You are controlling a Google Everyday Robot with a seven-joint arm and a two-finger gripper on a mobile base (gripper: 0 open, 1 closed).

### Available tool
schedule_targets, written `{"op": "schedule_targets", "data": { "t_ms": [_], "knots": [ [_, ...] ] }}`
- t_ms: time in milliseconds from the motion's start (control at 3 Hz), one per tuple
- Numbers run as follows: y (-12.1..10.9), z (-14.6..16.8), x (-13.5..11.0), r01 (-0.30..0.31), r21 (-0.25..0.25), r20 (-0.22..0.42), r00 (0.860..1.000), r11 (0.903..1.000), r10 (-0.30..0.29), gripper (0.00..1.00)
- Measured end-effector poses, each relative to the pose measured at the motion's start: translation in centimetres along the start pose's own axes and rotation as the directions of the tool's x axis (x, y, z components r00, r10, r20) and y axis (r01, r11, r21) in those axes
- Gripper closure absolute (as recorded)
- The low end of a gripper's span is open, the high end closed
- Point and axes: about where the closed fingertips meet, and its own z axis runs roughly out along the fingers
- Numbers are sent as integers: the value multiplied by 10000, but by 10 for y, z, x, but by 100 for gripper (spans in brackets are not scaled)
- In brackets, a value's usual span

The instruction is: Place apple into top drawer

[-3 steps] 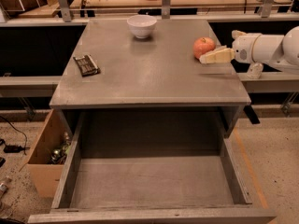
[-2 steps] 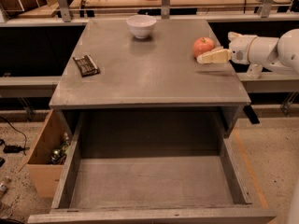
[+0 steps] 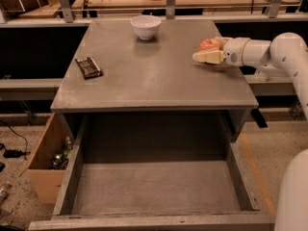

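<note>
The apple (image 3: pixel 210 44) sits near the right edge of the grey cabinet top (image 3: pixel 144 76); it is round, with no long axis to tell. The gripper (image 3: pixel 203 55) reaches in from the right, its fingers around it; its grasp cannot be told. The top drawer (image 3: pixel 154 189) stands open below, over speckled floor (image 3: pixel 272 143)

You have a flat grey cabinet top (image 3: pixel 144 83) as the work surface. A white bowl (image 3: pixel 145 26) stands at its far edge, about mid-width. A dark snack packet (image 3: pixel 88 67) lies flat near the left edge. The apple (image 3: pixel 210 44) sits near the right edge, toward the back. The gripper (image 3: pixel 202 55) comes in from the right, low over the top, its fingers around the apple. The top drawer (image 3: pixel 154 189) hangs open below the front edge. A cardboard box (image 3: pixel 44 177) stands on the floor (image 3: pixel 274 153), left.
</note>
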Motion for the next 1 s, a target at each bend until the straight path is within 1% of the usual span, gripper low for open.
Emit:
{"op": "schedule_targets", "data": {
  "t_ms": [333, 1000],
  "knots": [
    [2, 2, 0, -7, -39, -9, 10000, 10000, 7, 47],
    [6, 9, 1, -25, -148, -14, 10000, 9999, 24, 96]
  ]
}}
